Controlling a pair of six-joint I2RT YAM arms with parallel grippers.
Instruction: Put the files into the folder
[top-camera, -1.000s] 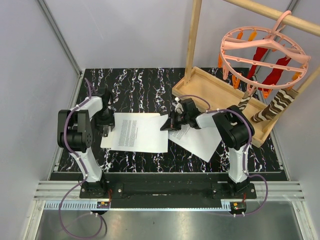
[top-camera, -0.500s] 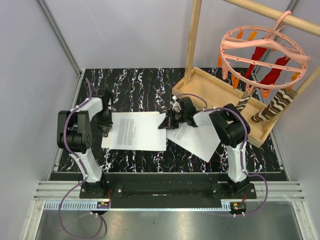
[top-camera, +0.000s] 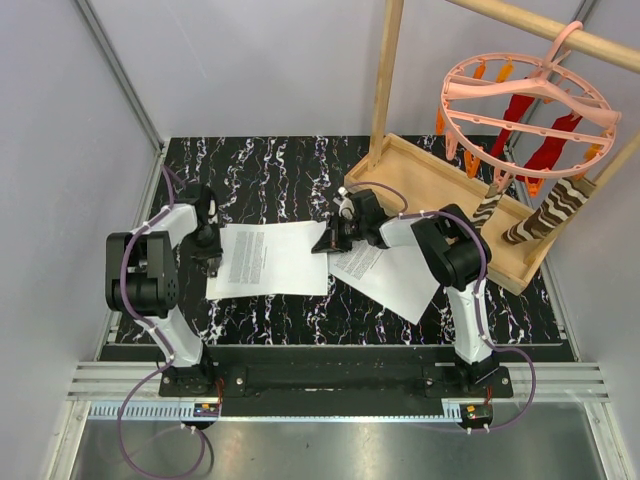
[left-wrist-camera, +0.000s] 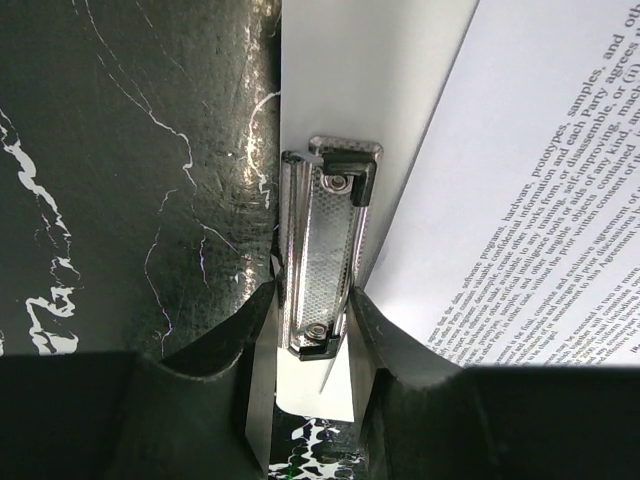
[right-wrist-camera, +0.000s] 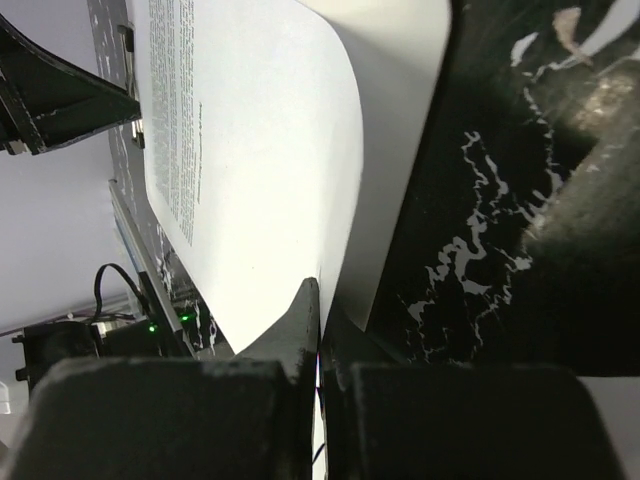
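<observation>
The left fingers (left-wrist-camera: 256, 335) grip the folder's (left-wrist-camera: 340, 80) clip (left-wrist-camera: 325, 250) narrowly and should squeeze it fully open. The right fingers (right-wrist-camera: 300, 320), shut on the sheet's (left-wrist-camera: 520, 200) edge farthest from the clip, should feed it in flat, without buckling. The sheet is thin, white and floppy with small black print, and lies on the folder with its edge just beside the clip.
</observation>
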